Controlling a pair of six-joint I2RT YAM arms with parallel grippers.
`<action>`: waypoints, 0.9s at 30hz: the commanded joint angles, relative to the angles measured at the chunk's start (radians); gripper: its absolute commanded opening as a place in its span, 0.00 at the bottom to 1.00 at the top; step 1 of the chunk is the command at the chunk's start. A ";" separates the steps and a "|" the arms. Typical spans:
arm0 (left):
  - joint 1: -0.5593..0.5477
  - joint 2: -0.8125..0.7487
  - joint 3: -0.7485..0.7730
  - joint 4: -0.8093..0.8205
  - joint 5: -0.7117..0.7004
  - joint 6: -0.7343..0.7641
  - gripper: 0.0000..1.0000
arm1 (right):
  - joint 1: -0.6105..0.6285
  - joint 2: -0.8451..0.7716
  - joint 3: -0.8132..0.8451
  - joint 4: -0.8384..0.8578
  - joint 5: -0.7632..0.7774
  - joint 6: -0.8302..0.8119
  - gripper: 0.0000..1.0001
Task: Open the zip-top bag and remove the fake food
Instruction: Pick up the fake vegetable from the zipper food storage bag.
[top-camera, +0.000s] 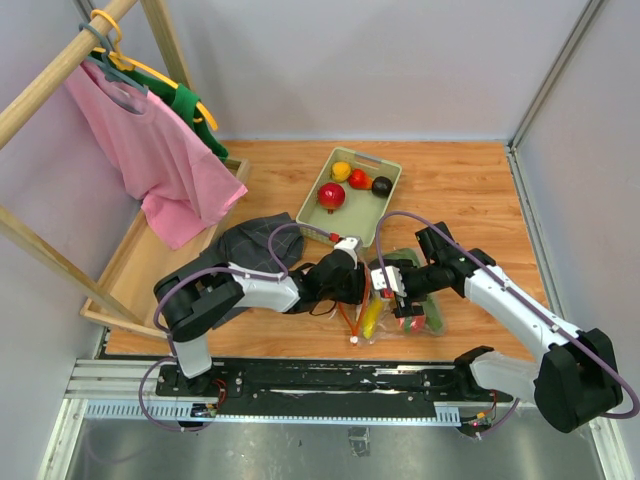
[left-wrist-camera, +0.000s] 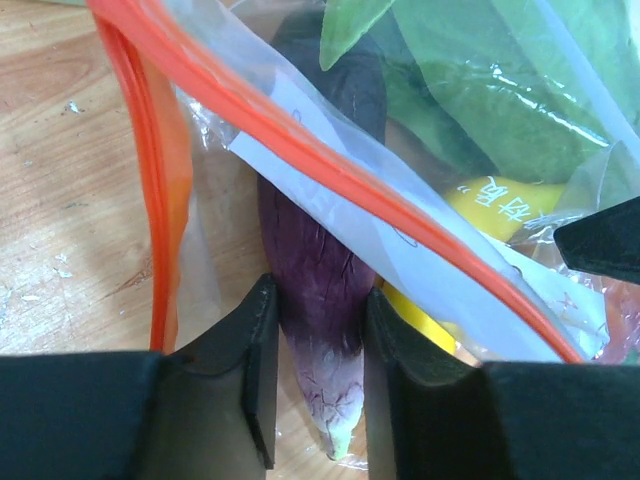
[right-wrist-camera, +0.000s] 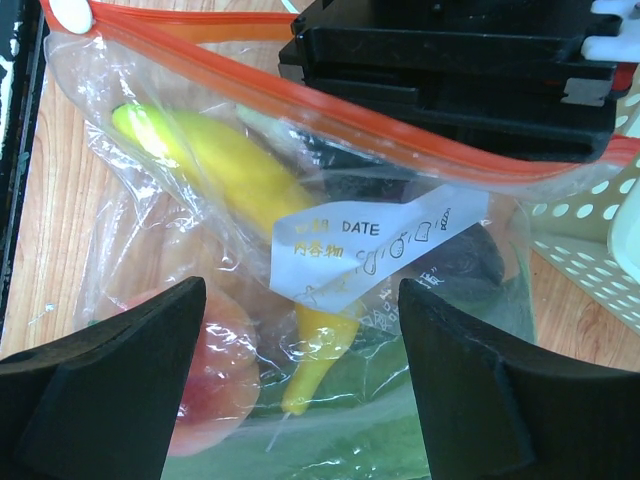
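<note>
The zip-top bag (right-wrist-camera: 130, 200) lies on the wooden table (top-camera: 470, 190) between the two grippers, just in front of the pale green tray (top-camera: 367, 156); its orange-red zip strip (right-wrist-camera: 300, 100) is parted on the left arm's side. Through the clear plastic I can see a yellow banana (right-wrist-camera: 220, 170), a red piece (right-wrist-camera: 215, 370), a green leafy piece (left-wrist-camera: 500, 90) and a white label (right-wrist-camera: 370, 245). The left gripper (left-wrist-camera: 318, 300) reaches into the mouth, its fingers pressed against both sides of a purple eggplant (left-wrist-camera: 320, 230); the right gripper (right-wrist-camera: 300, 295) hangs over the bag with its fingers spread wide apart. In the tray sit a large red fruit (top-camera: 331, 196), a yellow one (top-camera: 341, 171), a small red one (top-camera: 359, 179) and a dark one (top-camera: 382, 186). Left of the bag a dark grey cloth (top-camera: 250, 245) is heaped on the wood; beyond it a wooden rack (top-camera: 60, 70) carries a pink shirt (top-camera: 150, 150) and a green garment (top-camera: 190, 105) on hangers; pale grey walls (top-camera: 380, 60) close in the table.
</note>
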 joint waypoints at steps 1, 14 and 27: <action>-0.010 -0.011 -0.012 -0.108 -0.035 0.038 0.22 | 0.022 -0.014 -0.001 -0.002 0.009 0.026 0.79; 0.037 -0.217 -0.141 0.096 0.178 -0.070 0.20 | 0.020 -0.037 -0.021 -0.003 0.027 0.006 0.82; 0.155 -0.205 -0.250 0.306 0.456 -0.295 0.16 | 0.022 -0.052 -0.042 -0.013 -0.009 -0.045 0.84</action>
